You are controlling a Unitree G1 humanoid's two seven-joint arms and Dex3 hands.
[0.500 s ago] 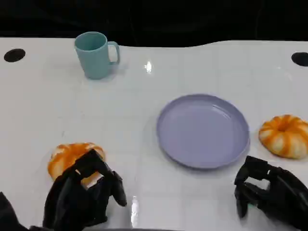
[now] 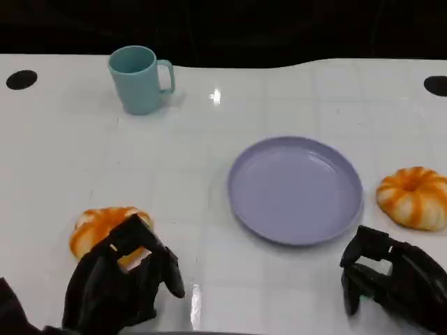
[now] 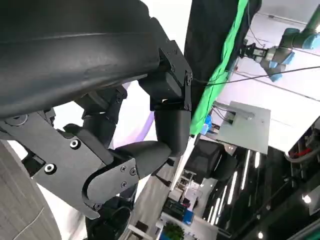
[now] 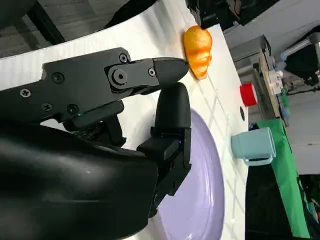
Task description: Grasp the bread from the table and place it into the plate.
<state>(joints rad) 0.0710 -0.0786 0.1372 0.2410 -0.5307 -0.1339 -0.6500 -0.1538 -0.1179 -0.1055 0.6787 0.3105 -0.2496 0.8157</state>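
Two orange-and-white breads lie on the white table. One bread (image 2: 103, 227) is at the near left, and my left hand (image 2: 122, 283) hovers at its near edge, its fingers loosely bent and hiding part of it. The other bread (image 2: 413, 197) lies right of the empty purple plate (image 2: 295, 188). My right hand (image 2: 391, 279) is near the front edge, below that bread, holding nothing. In the right wrist view the right hand (image 4: 165, 100) is still, with the plate (image 4: 200, 200) and a bread (image 4: 198, 45) beyond it. In the left wrist view the left hand (image 3: 145, 150) has nothing in it.
A teal mug (image 2: 140, 78) stands at the back left, also seen as the mug (image 4: 252, 145) from the right wrist. A small red object (image 4: 247, 94) sits beyond the table. Dark round holes (image 2: 21, 79) mark the table's far corners.
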